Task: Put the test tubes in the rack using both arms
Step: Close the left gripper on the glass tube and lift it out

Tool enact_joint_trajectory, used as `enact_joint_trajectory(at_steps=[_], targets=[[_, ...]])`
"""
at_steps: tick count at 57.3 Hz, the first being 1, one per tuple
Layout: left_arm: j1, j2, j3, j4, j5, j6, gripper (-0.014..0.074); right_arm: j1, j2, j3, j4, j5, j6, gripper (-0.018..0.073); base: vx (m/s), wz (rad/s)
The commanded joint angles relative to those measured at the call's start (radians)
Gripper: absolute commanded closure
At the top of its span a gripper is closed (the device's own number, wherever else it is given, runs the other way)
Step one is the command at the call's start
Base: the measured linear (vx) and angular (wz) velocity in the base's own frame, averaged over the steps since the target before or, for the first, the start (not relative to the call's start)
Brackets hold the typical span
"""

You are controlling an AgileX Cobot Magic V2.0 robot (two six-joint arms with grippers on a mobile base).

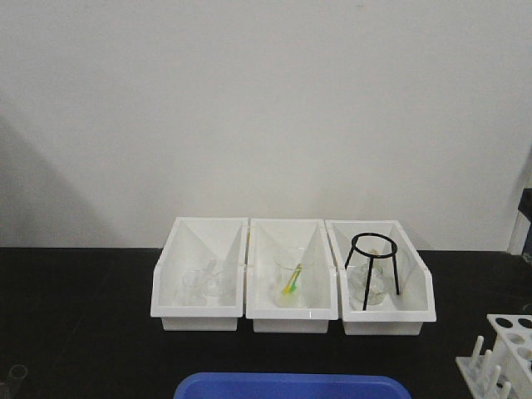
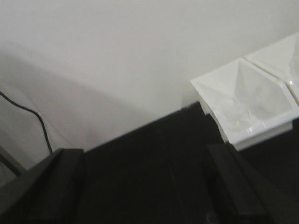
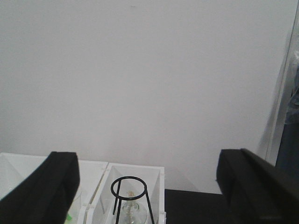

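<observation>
The white rack, with round holes and upright pegs, stands at the front right corner of the black table, partly cut off. A faint clear round rim at the front left edge may be a test tube; I cannot tell. Part of my right arm shows at the right edge of the front view. My left gripper is open and empty above the black table, its fingers wide apart. My right gripper is open and empty, facing the wall above the bins, its fingers wide apart.
Three white open-fronted bins stand in a row at the back: the left bin holds clear beakers, the middle bin a beaker with a green-yellow item, the right bin a black ring stand over a flask. A blue tray lies at the front.
</observation>
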State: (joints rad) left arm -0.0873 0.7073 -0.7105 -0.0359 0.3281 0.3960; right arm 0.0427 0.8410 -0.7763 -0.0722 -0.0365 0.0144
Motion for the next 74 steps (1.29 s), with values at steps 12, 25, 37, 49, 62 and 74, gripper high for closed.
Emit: enact_joint_trajectory(at_steps=[12,25,37,49,62,74], targets=[[-0.004,-0.044,0.506,-0.008,-0.456,0.116,0.0108,-0.006,0.009,-0.035,-0.004,-0.082,-0.005,0.0097,0.0,0.0],[-0.004,0.158,0.522,-0.01,-0.709,0.115,0.0108,-0.006,0.02,-0.035,-0.004,-0.085,-0.005,0.0102,0.0,0.0],[-0.004,0.318,0.502,-0.01,-0.846,0.08,0.0108,-0.006,0.02,-0.035,-0.004,-0.085,-0.005,0.0102,0.0,0.0],[-0.004,0.427,0.428,-0.01,-0.878,0.062,0.0108,-0.006,0.02,-0.035,-0.004,-0.084,-0.005,0.0102,0.0,0.0],[-0.004,0.525,0.375,-0.009,-0.9,0.066,0.0108,-0.006,0.02,-0.035,-0.004,-0.084,-0.005,0.0102,0.0,0.0],[-0.004,0.616,0.336,-0.008,-0.959,0.072,0.0108,-0.006,0.02,-0.035,-0.004,-0.084,-0.005,0.0102,0.0,0.0]])
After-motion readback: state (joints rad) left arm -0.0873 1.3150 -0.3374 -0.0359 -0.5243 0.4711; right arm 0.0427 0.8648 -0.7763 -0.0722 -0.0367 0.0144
